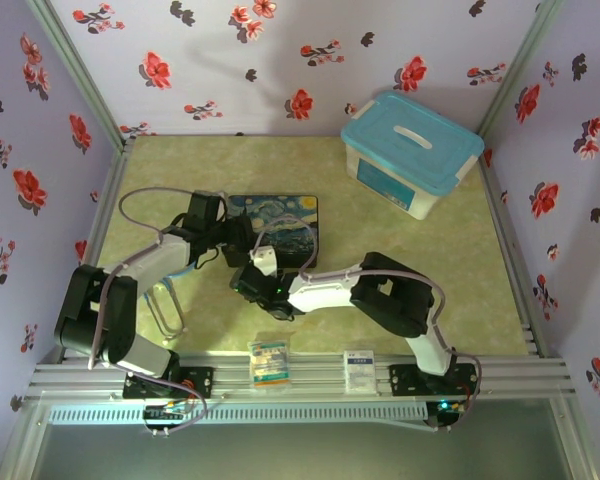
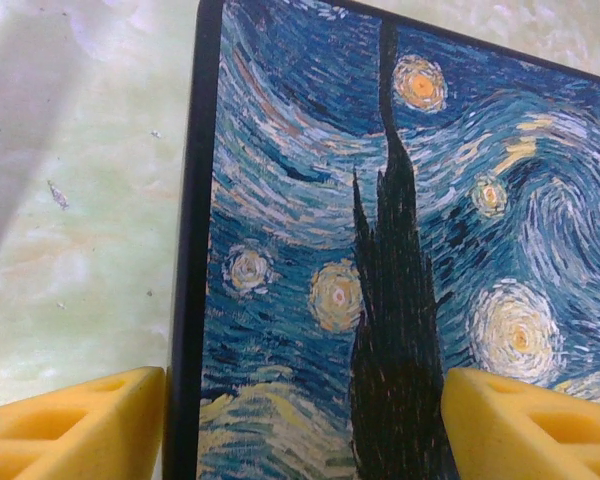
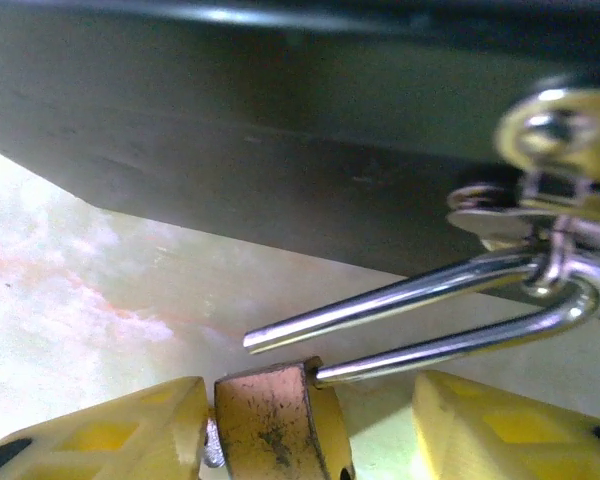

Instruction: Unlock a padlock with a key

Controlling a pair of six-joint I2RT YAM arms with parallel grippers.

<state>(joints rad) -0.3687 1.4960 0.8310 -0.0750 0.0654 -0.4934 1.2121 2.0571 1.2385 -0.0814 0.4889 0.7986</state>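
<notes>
The brass padlock (image 3: 280,425) sits between my right gripper's (image 3: 310,410) yellow fingers, against the left finger (image 3: 110,435) and apart from the right one; the gripper is open. One leg of its silver shackle (image 3: 430,290) ends free, out of the body, and the other enters the body. The shackle's bend passes through the brass clasp (image 3: 555,135) of the Starry Night tin (image 2: 380,200). A small silver bit (image 3: 212,447) shows by the left finger; I cannot tell if it is the key. My left gripper (image 2: 305,410) stands open over the tin's left edge.
The tin (image 1: 280,222) lies mid-table with both grippers (image 1: 230,238) (image 1: 252,285) at its near-left side. A clear box with a blue lid (image 1: 410,150) stands at the back right. Two small packets (image 1: 268,360) (image 1: 359,366) rest on the near rail. Flowered walls close in three sides.
</notes>
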